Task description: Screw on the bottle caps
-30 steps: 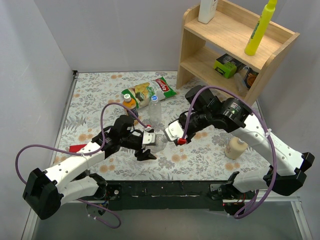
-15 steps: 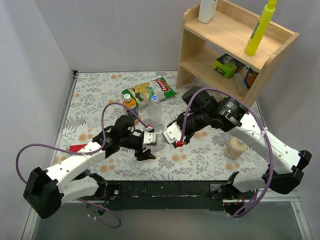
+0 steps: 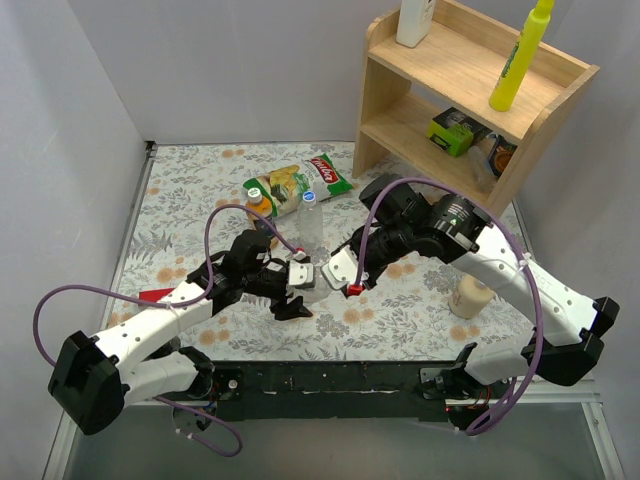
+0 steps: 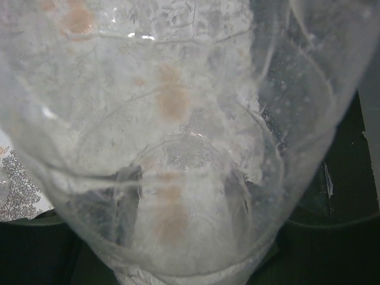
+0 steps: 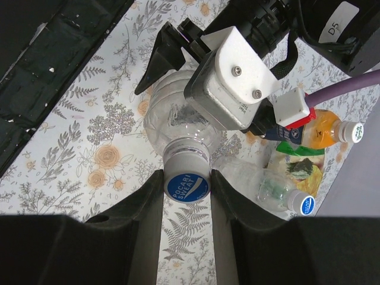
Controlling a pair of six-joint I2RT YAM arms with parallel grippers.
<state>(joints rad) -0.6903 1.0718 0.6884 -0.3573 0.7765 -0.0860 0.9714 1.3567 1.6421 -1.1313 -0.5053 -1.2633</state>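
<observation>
A clear bottle (image 5: 172,119) is tilted above the flowered cloth, with my left gripper (image 3: 305,288) shut round its body; in the left wrist view this bottle (image 4: 178,148) fills the frame and hides the fingers. My right gripper (image 5: 187,191) is shut on a blue cap (image 5: 187,186) that sits on the bottle's neck. In the top view the right gripper (image 3: 338,275) meets the left one nose to nose. Behind them stands a second clear bottle (image 3: 310,228) with a blue cap (image 3: 309,198). Beside it is an orange bottle (image 3: 259,207) with a whitish-green cap (image 3: 253,192).
A wooden shelf (image 3: 440,75) at the back right carries a tall yellow bottle (image 3: 520,55), a cream pump bottle (image 3: 414,20) and a green box (image 3: 452,130). A snack bag lies behind the bottles. A cream jar (image 3: 470,297) stands right, a red object (image 3: 155,296) left.
My right gripper with the blue cap has shifted a little to the left, closer against the bottle's neck. The left arm and its bottle have stayed put.
</observation>
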